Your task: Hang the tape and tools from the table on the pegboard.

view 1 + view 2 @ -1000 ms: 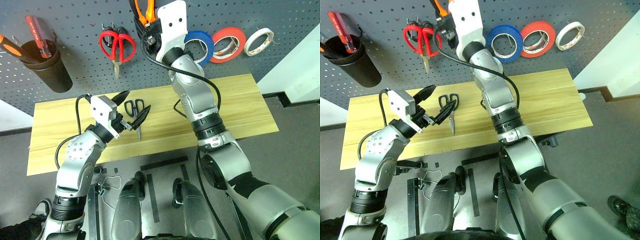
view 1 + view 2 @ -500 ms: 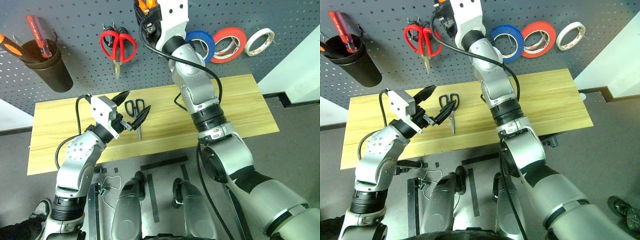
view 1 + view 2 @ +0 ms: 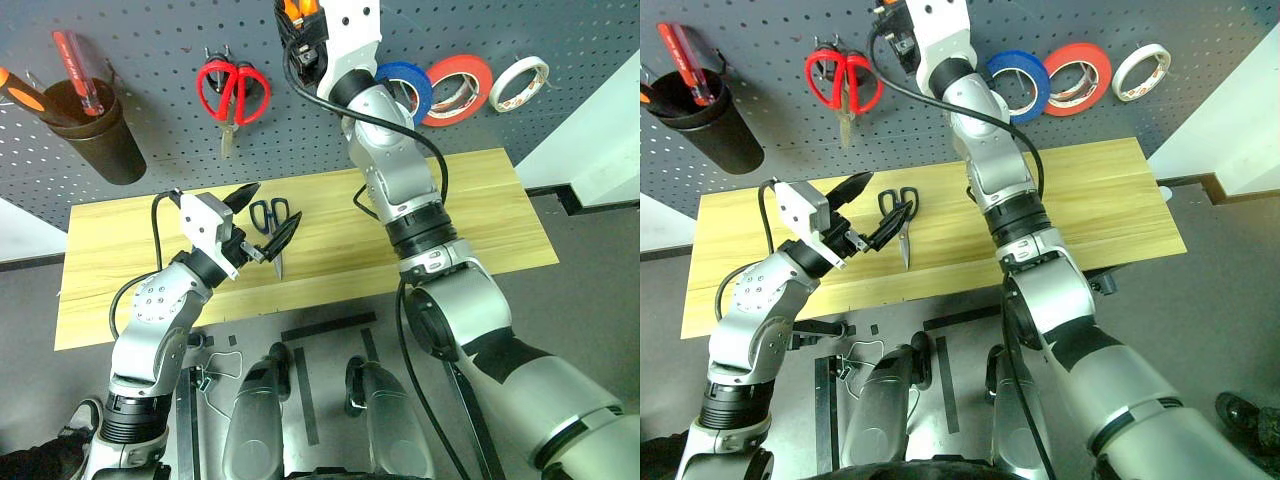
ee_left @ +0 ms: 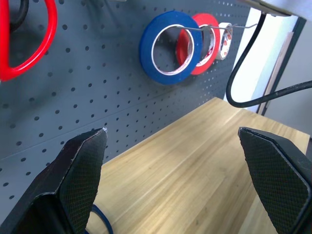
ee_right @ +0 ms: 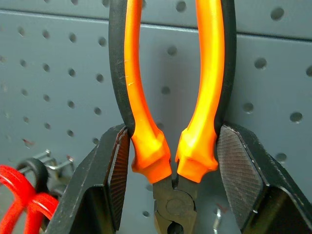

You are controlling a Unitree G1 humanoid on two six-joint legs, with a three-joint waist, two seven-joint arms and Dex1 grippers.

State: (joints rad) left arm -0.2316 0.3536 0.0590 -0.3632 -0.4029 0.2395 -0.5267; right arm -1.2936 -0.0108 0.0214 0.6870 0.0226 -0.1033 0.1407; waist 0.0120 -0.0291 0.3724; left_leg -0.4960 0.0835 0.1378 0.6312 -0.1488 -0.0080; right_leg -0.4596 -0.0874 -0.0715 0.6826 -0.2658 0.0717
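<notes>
Up on the pegboard point(image 3: 150, 90) there's already a fair bit hanging: red-handled scissors point(image 3: 232, 92) on a hook, then to the right a row of three tape rolls, the blue tape point(image 4: 168, 48), a red-orange roll point(image 3: 457, 88) and a smaller white roll point(image 3: 518, 83). Off at the left end a dark brown cup point(image 3: 98, 132) holds a red screwdriver point(image 3: 77, 58) and an orange one point(image 3: 20, 90).

Our right gripper point(image 5: 170, 161) is raised against the board between the red-handled scissors and the blue tape, and its jaws are clamped on the orange-and-black pliers point(image 5: 171, 117), gripping both handles just above the pivot, handles pointing up, nose down between the pads. The perforated panel is right behind the pliers, with a small metal hook point(image 5: 51, 158) and the red scissor loops just beside them. A black cable runs from the right wrist down past the blue tape.

The black-handled scissors point(image 3: 273, 222) lie flat on the bench point(image 3: 470, 215), loops toward the board, tips toward us. Our left gripper point(image 3: 262, 218) hovers right over them with its jaws spread wide and nothing in them; the scissors sit about between the two black fingers point(image 3: 241, 195), but well below them, and neither finger touches them. The rest of the bench to the right is bare wood.
</notes>
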